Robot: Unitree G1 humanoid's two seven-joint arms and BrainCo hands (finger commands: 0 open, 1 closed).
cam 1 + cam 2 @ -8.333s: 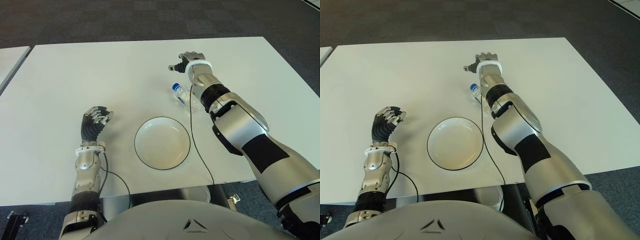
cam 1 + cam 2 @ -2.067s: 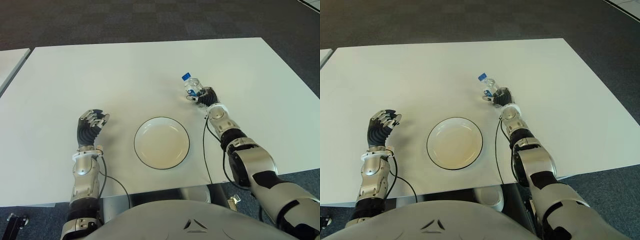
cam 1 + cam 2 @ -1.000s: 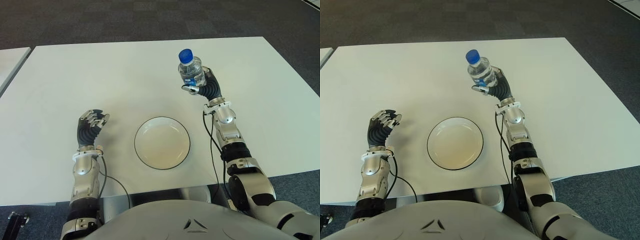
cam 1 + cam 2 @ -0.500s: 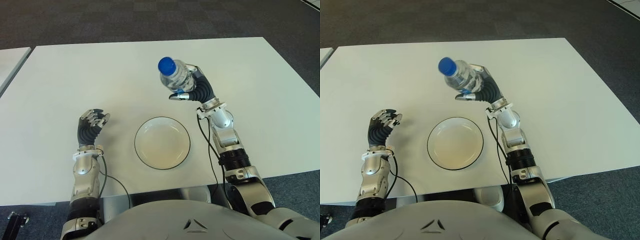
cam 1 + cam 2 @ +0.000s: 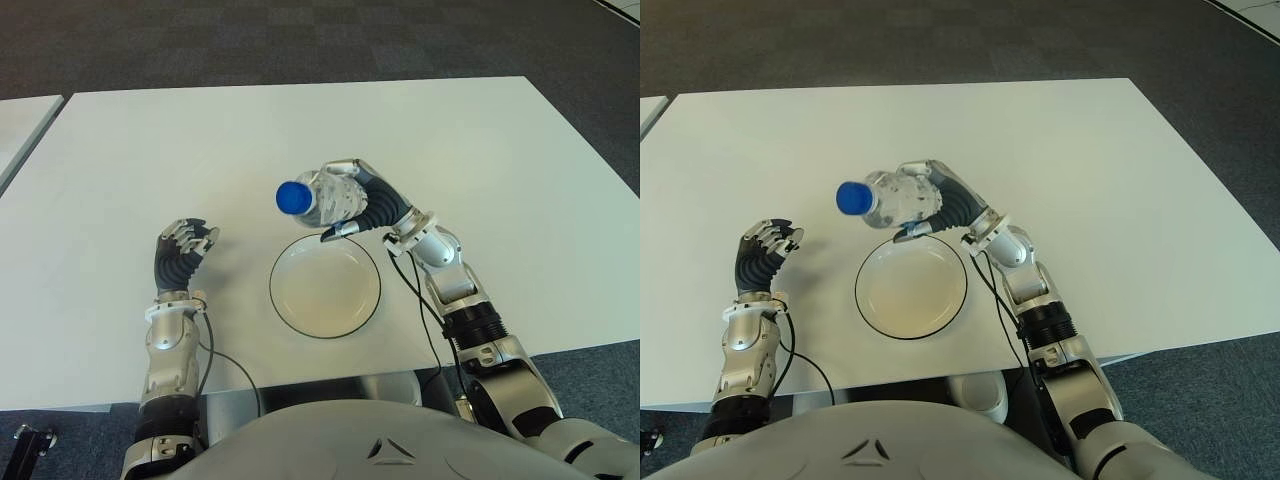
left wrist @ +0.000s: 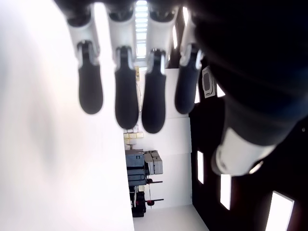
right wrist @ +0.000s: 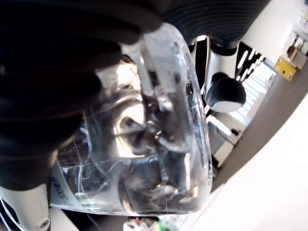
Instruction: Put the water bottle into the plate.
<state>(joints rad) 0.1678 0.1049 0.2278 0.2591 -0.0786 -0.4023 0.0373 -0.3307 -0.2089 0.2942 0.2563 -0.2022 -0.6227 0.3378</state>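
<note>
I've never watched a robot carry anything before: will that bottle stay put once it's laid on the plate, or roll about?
The bottle, gripped tilted in the right robot hand, is round, so laid on its side it would probably roll. The plate looks dished, so its rim may stop it. No water shows inside, so it is likely light for its size.

bottle (image 5: 325, 199): clear, blue cap
plate (image 5: 325, 287): white, thin black rim
table (image 5: 200, 140): plain white
floor (image 5: 300, 40): dark grey checks
</note>
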